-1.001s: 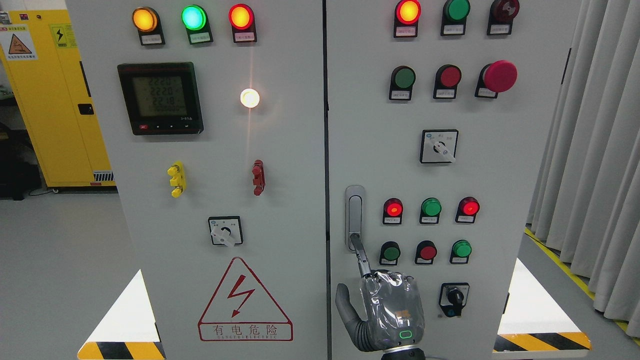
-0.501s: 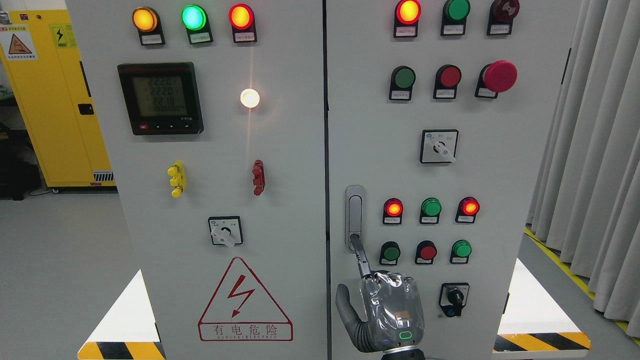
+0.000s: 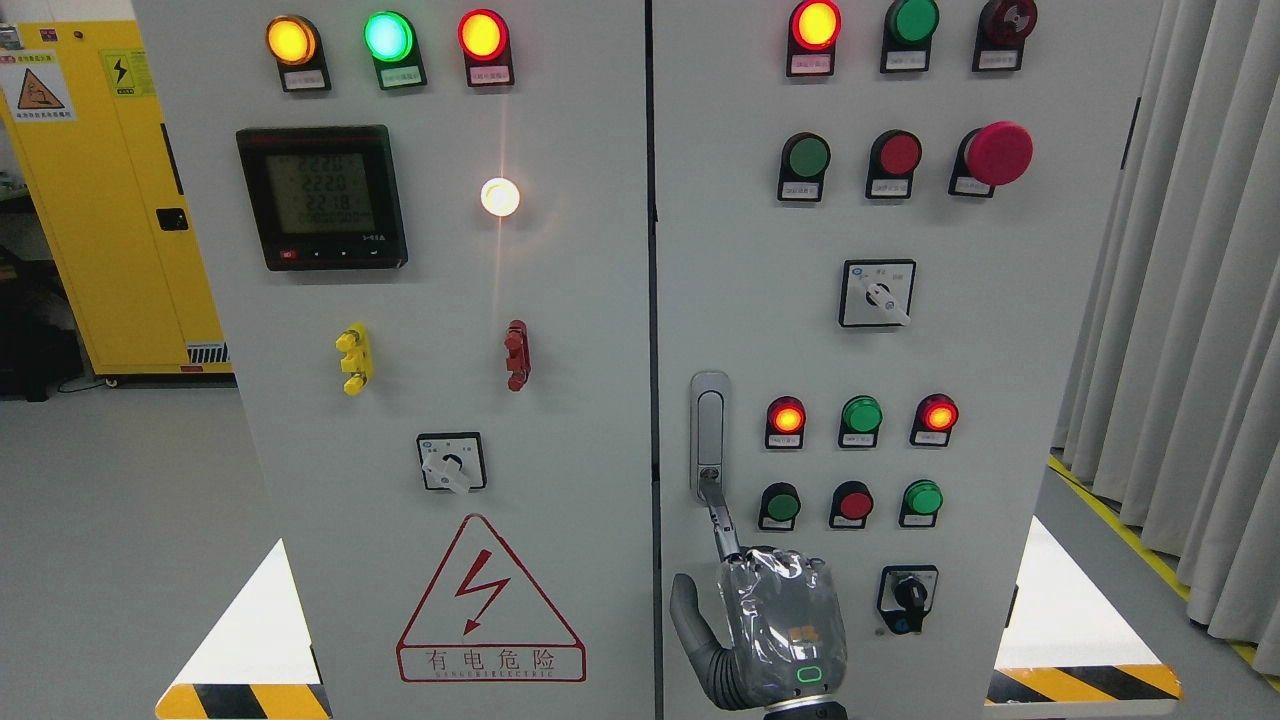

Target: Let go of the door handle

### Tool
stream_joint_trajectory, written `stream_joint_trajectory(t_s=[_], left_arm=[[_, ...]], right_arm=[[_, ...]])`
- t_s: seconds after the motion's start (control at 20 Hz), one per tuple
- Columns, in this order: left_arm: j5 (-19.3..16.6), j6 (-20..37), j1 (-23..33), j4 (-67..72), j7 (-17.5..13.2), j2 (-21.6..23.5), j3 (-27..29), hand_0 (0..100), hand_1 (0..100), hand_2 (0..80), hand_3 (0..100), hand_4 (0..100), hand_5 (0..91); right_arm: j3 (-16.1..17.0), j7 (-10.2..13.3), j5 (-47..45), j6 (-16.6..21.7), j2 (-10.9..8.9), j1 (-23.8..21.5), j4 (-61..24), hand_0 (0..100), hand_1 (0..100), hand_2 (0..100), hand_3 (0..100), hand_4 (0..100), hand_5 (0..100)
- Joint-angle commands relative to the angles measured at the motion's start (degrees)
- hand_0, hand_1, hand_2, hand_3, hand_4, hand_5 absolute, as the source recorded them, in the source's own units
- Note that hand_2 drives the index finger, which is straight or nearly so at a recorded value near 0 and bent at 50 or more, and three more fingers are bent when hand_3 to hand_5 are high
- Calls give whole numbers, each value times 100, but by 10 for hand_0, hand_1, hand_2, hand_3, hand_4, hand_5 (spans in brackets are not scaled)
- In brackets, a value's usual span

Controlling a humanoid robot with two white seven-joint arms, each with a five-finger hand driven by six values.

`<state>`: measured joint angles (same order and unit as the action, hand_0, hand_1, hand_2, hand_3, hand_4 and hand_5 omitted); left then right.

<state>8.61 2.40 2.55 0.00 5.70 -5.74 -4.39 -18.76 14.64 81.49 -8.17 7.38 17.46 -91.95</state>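
Head view: right hand point(image 3: 782, 625) at the door handle point(image 3: 709, 435), low on the right-hand cabinet door point(image 3: 1000, 300).
One finger point(image 3: 722, 520) points up, its tip touching the handle's lower end; others curled, gripping nothing. Best to draw straight back, avoiding the push buttons point(image 3: 855, 503). Wrist cut off at bottom edge; left arm unseen.

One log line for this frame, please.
actor: right hand | position: just below door handle, reaching its lower end | grasp: unclear | left hand: not in view | cabinet door: looks closed
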Motion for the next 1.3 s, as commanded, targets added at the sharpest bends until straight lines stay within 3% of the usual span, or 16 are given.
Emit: stream_joint_trajectory(t_s=[0.0, 1.25], left_arm=[[0, -12, 0, -88, 1, 3, 0, 120, 556, 0, 0, 0, 0], [0, -12, 0, -88, 1, 3, 0, 120, 556, 0, 0, 0, 0]], right_arm=[[-14, -5, -1, 0, 0, -6, 2, 700, 398, 132, 1000, 1000, 1000], [4, -102, -1, -9, 9, -24, 37, 699, 403, 144, 1000, 1000, 1000]])
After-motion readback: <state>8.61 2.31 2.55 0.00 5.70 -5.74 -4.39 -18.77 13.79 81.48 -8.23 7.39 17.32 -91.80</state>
